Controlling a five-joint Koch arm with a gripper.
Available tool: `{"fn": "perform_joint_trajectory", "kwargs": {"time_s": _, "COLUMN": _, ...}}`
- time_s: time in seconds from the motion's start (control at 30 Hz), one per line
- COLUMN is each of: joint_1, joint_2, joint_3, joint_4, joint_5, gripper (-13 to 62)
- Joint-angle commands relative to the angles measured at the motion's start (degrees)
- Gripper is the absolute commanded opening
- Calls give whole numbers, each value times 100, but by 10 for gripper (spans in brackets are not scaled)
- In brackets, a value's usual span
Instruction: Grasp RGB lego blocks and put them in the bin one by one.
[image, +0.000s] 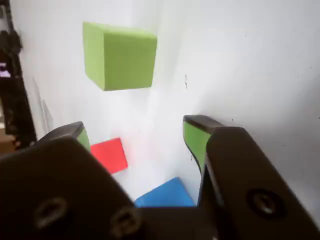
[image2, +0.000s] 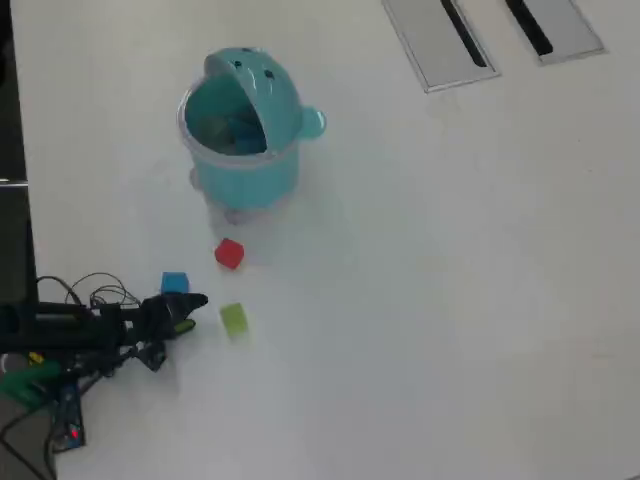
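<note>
In the overhead view the teal bin (image2: 245, 165) stands upright at the upper left with its domed lid tipped open. Below it lie the red block (image2: 229, 253), the blue block (image2: 174, 284) and the yellow-green block (image2: 234, 319) on the white table. My gripper (image2: 190, 312) reaches in from the left, between the blue and yellow-green blocks, touching neither. In the wrist view my gripper (image: 135, 132) is open and empty, with green pads (image: 195, 140). The yellow-green block (image: 120, 57) lies ahead, the red block (image: 110, 155) and blue block (image: 165, 195) between the jaws, lower down.
Two flat grey slotted panels (image2: 440, 40) are set into the table at the top right. The arm's body and cables (image2: 60, 340) lie at the left edge. The table (image2: 450, 300) is white and bare to the right.
</note>
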Motion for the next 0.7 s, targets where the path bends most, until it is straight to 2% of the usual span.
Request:
{"fn": "perform_joint_trajectory", "kwargs": {"time_s": 0.0, "joint_1": -9, "joint_2": 334, "joint_3": 413, "joint_4": -18, "joint_5": -158, "gripper": 337}}
{"fn": "perform_joint_trajectory", "kwargs": {"time_s": 0.67, "joint_1": -53, "joint_2": 352, "joint_3": 272, "joint_4": -2874, "joint_5": -686, "gripper": 327}}
